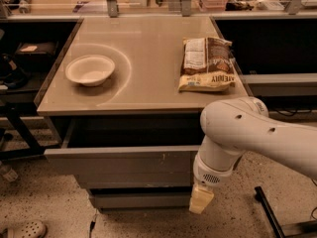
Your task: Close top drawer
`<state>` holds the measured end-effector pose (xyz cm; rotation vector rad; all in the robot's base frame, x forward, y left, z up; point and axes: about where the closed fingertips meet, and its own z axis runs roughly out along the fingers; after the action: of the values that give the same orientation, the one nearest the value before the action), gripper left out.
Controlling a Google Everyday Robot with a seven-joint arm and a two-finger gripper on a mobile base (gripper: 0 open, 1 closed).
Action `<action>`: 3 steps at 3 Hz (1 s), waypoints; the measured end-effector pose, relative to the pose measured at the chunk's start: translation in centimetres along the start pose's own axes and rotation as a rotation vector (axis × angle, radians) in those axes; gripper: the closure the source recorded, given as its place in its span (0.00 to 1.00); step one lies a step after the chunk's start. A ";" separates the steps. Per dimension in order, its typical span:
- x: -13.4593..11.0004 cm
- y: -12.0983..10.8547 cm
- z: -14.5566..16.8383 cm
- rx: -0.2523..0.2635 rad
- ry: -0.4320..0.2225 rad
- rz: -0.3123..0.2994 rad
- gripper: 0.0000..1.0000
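Note:
The top drawer (119,160) is a wide grey drawer under the counter top, pulled out toward me, its dark inside showing. Its plain front has small pale scratches right of centre. My white arm (247,133) comes in from the right and bends down in front of the drawer's right end. My gripper (200,201) shows as a pale yellowish tip hanging below the wrist, just in front of and below the drawer front's right part. A narrower grey drawer front (138,200) sits lower down.
On the counter top (148,58) lie a white bowl (90,69) at the left and a snack bag (207,64) at the right. Dark shelving flanks both sides. A black stand leg (270,214) crosses the floor at the right. A sandal (25,229) lies bottom left.

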<state>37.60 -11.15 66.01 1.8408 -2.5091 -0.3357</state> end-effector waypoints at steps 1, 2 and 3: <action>-0.3 -1.4 0.2 0.016 0.005 0.007 0.65; -0.7 -3.4 0.2 0.035 0.008 0.018 0.88; -1.5 -7.3 -0.5 0.066 0.025 0.035 1.00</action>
<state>45.01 -11.88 65.41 1.8089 -2.5621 -0.2304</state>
